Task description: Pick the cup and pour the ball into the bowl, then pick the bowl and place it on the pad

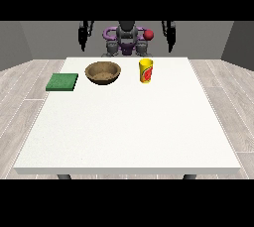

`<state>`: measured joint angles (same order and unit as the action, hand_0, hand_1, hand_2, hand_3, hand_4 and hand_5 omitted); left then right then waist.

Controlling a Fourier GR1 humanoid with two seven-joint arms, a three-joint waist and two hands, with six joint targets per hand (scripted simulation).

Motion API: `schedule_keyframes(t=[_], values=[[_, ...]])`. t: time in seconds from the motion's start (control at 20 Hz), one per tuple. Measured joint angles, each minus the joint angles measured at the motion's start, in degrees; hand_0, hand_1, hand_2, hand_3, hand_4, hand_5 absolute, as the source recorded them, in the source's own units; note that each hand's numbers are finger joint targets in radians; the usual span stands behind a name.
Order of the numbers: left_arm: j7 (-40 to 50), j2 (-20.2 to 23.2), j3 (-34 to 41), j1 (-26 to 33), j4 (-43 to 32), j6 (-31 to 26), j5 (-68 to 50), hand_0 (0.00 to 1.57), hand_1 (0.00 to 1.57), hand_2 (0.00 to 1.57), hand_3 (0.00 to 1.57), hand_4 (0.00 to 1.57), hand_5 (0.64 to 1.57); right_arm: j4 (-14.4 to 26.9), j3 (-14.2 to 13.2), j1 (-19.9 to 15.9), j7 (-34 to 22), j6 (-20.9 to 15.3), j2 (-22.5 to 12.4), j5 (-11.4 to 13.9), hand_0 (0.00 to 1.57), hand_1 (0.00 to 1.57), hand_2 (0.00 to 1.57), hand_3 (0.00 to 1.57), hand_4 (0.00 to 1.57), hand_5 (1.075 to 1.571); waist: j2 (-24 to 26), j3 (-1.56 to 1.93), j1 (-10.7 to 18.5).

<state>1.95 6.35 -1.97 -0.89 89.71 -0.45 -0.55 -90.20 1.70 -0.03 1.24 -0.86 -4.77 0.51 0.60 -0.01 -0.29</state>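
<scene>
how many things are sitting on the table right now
3. The green pad lies at the view's left edge of the table, the brown bowl sits right of it, and the yellow cup stands right of the bowl. The ball is visible, above the cup in the view.

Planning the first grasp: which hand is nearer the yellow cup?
Left, the hand at the view's right, raised behind the yellow cup. The hand at the view's left hangs beyond the bowl.

Yellow cup (145, 70) upright, brown bowl (102, 72) beside, green pad (62, 82) flat
</scene>
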Motion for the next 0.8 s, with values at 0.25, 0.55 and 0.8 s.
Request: schedule_keyframes(t=[0.25, 0.55, 0.8], values=[[2.8, 1.1, 0.4, -0.7, 3.5, -0.1, -0.5, 0.00, 0.00, 0.00, 0.00, 0.00, 1.557, -3.3, -0.4, -0.4, -3.0, 0.1, -1.3, -0.2, 0.00, 0.00, 0.00, 0.00, 0.00, 1.569, 8.9, -0.02, -0.1], [8.9, -0.5, 3.8, -4.1, 8.7, 2.4, -5.2, 0.00, 0.00, 0.00, 0.00, 0.00, 1.552, -5.3, -8.1, 0.7, -7.1, 7.6, -7.5, -10.3, 0.00, 0.00, 0.00, 0.00, 0.00, 1.570, 11.4, 0.02, -1.3], [5.1, 0.2, 7.3, -4.1, 9.6, 1.2, -7.5, 0.00, 0.00, 0.00, 0.00, 0.00, 1.544, -5.5, -12.7, 1.3, -4.0, 11.9, -9.5, -14.5, 0.00, 0.00, 0.00, 0.00, 0.00, 1.570, 6.6, 0.01, -1.6]])
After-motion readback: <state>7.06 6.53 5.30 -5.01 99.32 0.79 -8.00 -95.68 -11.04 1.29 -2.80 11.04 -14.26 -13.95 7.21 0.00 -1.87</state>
